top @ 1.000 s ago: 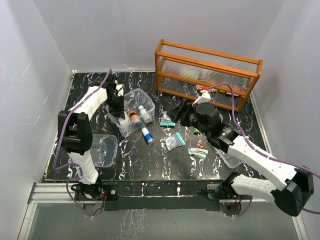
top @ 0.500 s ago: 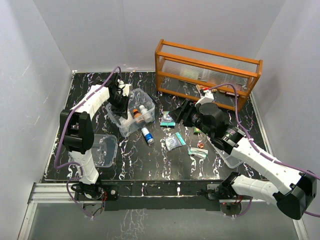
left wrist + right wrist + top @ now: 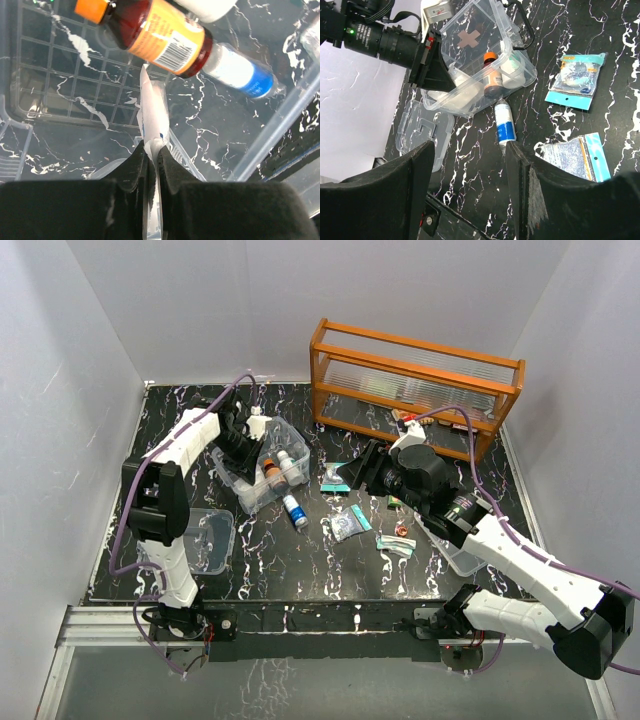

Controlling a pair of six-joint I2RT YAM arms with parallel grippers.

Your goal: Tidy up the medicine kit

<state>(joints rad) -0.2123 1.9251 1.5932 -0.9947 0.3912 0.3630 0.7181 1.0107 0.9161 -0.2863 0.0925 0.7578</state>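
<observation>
Left arm has turned at the kit's left end, and now the left gripper (image 3: 243, 443) is poking down into the medicine kit (image 3: 250, 492). Right arm barely shifted, just a touch to the left.

From the left wrist view the jaws are nearly shut, pinching a thin white packet (image 3: 149, 107) that stands on edge over the kit's gridded floor. A brown bottle (image 3: 159, 31) with an orange cap lies inside, and a blue-labelled bottle (image 3: 239, 74) shows through the clear wall, lying on the table (image 3: 300, 565) just outside.

The kit sits left of centre on the black marbled table, red cross facing up and back, with its lid (image 3: 205, 540) off and lying near the front-left corner. The right gripper (image 3: 470, 150) hangs above the middle of the table with its jaws wide and nothing between them, and a couple of teal-edged packets (image 3: 577, 75) lie below it. The orange rack (image 3: 415, 380) is at the back right.
</observation>
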